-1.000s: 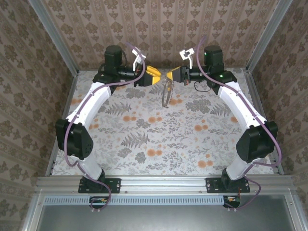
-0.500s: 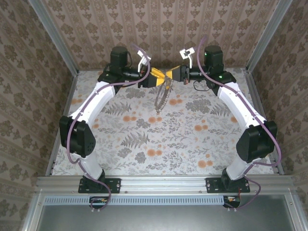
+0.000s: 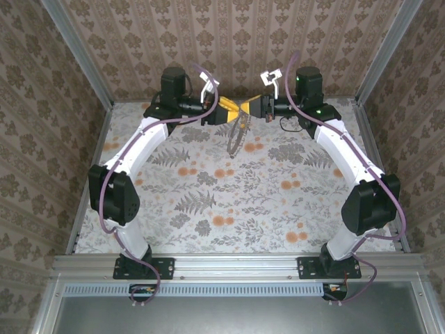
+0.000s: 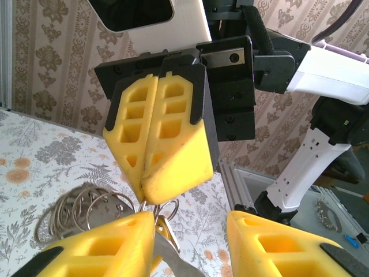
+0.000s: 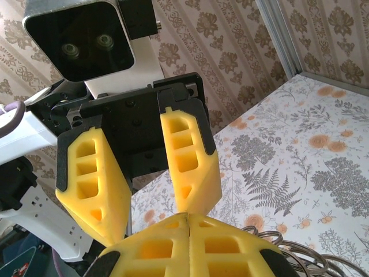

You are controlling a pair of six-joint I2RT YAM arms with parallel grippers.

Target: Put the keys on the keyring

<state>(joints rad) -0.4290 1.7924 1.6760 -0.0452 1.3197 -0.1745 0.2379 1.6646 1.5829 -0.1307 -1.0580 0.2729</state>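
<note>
**Two arms meet over a keyring.** From their bases at 6 o'clock, the left arm [image 3: 132, 160] and right arm [image 3: 348, 156] arched over the floral tabletop [image 3: 229, 209] and met near its far edge, at 12 o'clock. There the right pincer [image 3: 245, 108] was clamped fully closed on the keyring [image 3: 236, 136], a silver wire hoop of several coils that hung tilted below its tips. The left pincer [image 3: 224, 111] faced it tip to tip from the 9 o'clock side, its yellow fingers [image 5: 95, 179] parted by a clear gap with nothing gripped between them. On the left wrist camera, a small key [image 4: 166, 231], yellow at the head with a grey blade, sat just beside one left finger, under the closed right tips. Whether it touched that finger could not be told. Patterned wallpaper [image 3: 229, 42] closed the scene behind.
</note>
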